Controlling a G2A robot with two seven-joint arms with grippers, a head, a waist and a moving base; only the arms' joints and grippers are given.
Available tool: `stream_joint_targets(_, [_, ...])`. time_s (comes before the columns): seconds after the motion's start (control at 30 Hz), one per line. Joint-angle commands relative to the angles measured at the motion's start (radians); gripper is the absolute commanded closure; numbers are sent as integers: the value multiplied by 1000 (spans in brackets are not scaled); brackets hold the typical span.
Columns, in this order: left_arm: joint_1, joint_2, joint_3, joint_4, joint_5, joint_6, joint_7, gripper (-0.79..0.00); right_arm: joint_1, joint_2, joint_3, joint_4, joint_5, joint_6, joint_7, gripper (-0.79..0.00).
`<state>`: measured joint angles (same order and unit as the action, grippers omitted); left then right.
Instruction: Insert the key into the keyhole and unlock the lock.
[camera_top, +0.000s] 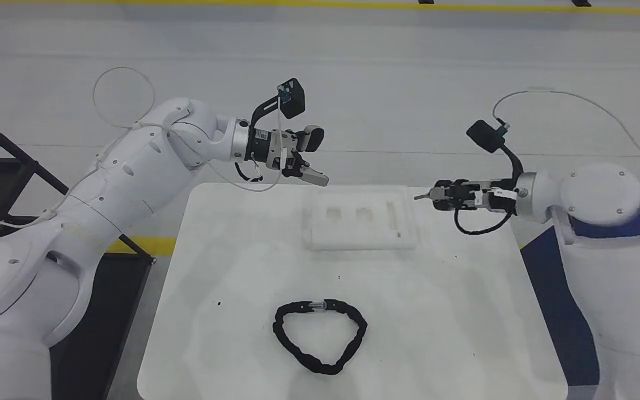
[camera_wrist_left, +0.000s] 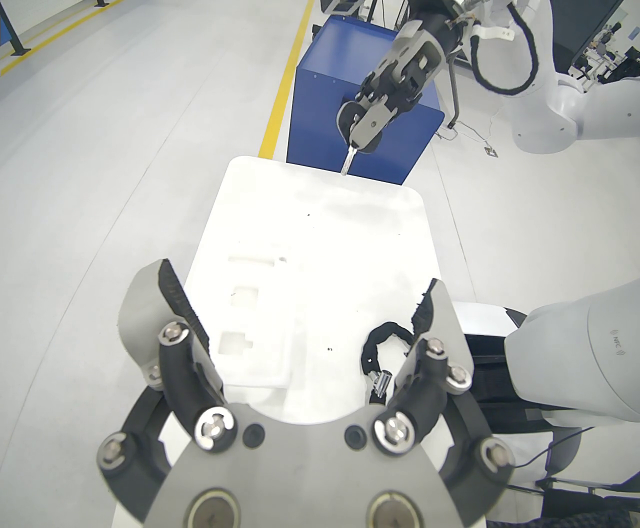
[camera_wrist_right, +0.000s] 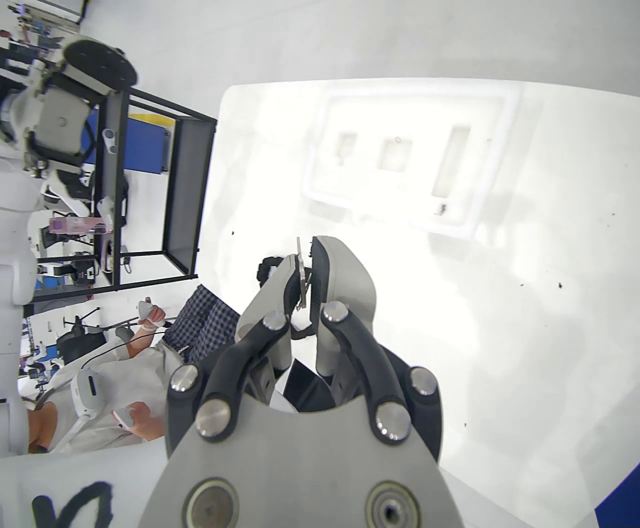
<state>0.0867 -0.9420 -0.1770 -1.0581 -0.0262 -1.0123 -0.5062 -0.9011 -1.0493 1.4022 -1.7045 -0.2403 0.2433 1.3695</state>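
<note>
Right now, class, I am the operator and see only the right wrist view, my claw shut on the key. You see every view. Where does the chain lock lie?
Observer: The chain lock lies as a closed loop near the table's edge closest to the robot, apart from the foam tray.
Operator: Its silver barrel?
Observer: On the loop's side toward the tray.
Operator: The left claw?
Observer: Open, in the air by the table's far corner.
</note>
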Motion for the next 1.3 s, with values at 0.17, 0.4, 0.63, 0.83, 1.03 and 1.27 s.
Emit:
stream_joint_targets(0.17, [0, 0, 0, 0, 0, 0, 0, -785, -21, 11, 48, -24, 11, 25, -58, 0])
stream_joint_targets(0.4, [0, 0, 0, 0, 0, 0, 0, -785, -21, 11, 48, -24, 11, 25, -58, 0])
stream_joint_targets(0.63, [82, 16, -3, -22, 76, 51, -28, -785, -21, 11, 48, -24, 11, 25, -58, 0])
stream_joint_targets(0.83, [177, 48, -8, -73, 135, 34, -38, -785, -21, 11, 48, -24, 11, 25, -58, 0])
stream_joint_targets(1.03, [280, 88, -28, -171, 243, 6, 4, -785, -21, 11, 48, -24, 11, 25, -58, 0])
stream_joint_targets(1.27, [419, 119, -71, -274, 454, 22, 158, -785, -21, 11, 48, -24, 11, 25, -58, 0])
